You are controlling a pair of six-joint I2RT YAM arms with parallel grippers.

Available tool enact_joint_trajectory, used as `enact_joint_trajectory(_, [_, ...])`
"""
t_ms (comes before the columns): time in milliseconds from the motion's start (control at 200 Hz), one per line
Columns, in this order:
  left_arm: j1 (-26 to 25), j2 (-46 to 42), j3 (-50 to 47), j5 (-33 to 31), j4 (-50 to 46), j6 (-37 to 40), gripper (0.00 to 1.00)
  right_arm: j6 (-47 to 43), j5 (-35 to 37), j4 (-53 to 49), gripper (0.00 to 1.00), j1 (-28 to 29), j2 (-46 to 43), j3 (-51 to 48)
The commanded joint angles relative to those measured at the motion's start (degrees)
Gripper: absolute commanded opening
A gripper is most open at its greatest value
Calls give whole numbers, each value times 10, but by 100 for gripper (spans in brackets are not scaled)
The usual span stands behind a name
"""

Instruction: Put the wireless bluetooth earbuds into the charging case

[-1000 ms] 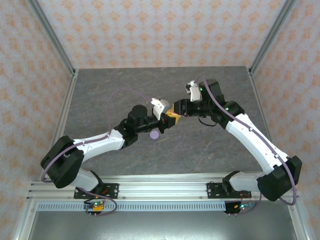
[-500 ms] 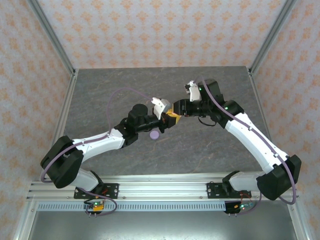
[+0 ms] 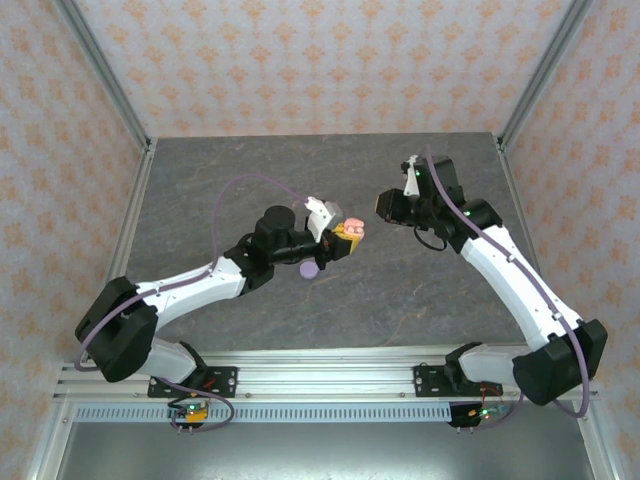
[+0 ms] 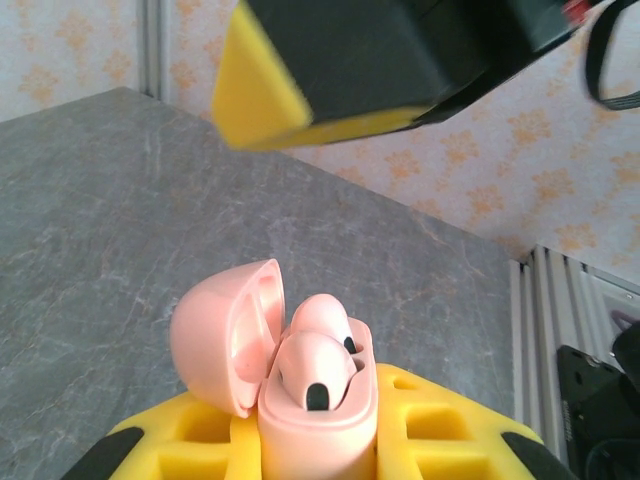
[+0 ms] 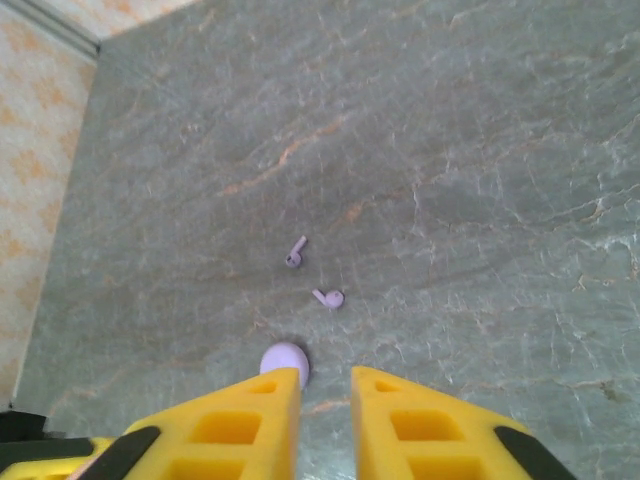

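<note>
Two pale pink earbuds (image 4: 316, 362) sit side by side in the open pink charging case (image 4: 335, 428), lid tipped back. Left gripper (image 3: 346, 238) clamps the case, raised above the table (image 5: 500, 150). First lilac earbud (image 5: 295, 252) and second lilac earbud (image 5: 329, 298) lie on the table, just apart, near the lilac case (image 5: 285, 360). Right gripper (image 5: 325, 405) empty, fingers narrowly parted, apart from the pink case.

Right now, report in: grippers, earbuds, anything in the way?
Left gripper shut on open pink charging case, both pink earbuds seated. Right gripper open, empty. Two lilac earbuds loose on table, nothing blocking them.
</note>
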Motion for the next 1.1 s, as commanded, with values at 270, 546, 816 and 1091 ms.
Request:
enact_joint_trajectory(270, [-6, -32, 37, 78, -54, 52, 12, 27, -121, -6, 8, -12, 38, 22])
enact_joint_trajectory(546, [-6, -27, 44, 98, -65, 61, 11, 30, -174, 8, 6, -12, 53, 22])
enact_joint_trajectory(816, [-6, -17, 50, 96, -70, 62, 11, 18, -223, 16, 6, -11, 52, 19])
enact_joint_trajectory(1091, [-6, -6, 56, 63, -77, 61, 11, 4, -250, 17, 7, -5, 51, 17])
